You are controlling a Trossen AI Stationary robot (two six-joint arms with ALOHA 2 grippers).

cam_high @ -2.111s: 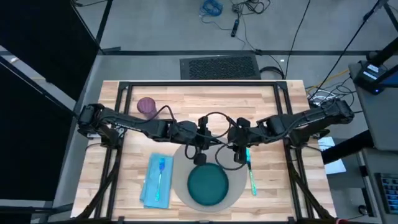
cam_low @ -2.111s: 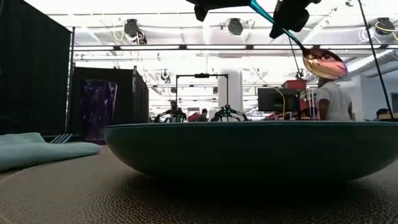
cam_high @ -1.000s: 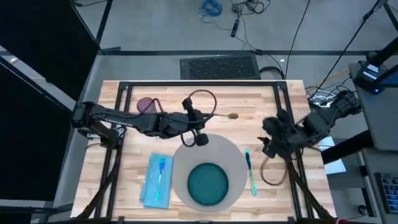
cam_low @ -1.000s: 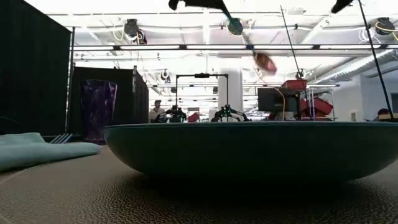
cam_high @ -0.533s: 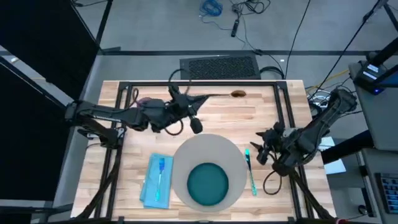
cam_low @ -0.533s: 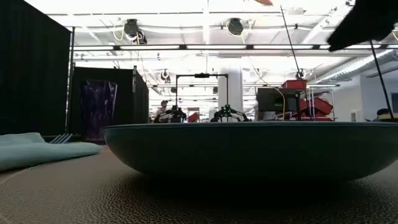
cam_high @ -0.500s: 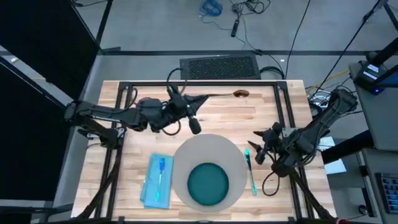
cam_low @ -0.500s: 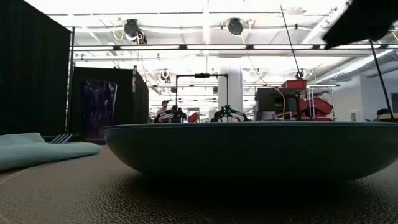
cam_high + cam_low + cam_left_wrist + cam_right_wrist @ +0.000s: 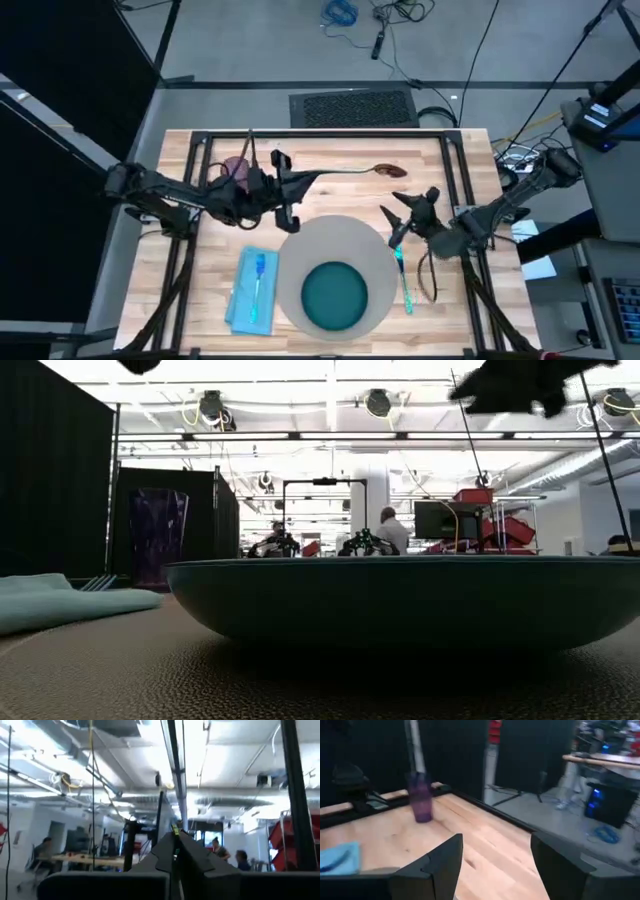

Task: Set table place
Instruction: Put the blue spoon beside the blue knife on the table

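The placemat [image 9: 335,240] lies between the left claw [image 9: 300,180] and right claw [image 9: 392,212]; a plate [image 9: 334,297] sits on it.

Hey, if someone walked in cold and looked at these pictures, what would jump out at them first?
Probably the dark teal round plate centred on the wide grey round placemat at the near edge of the light wooden table. Next, the left gripper holding a long spoon out over the far half, while the open right gripper hovers at the mat's right edge.
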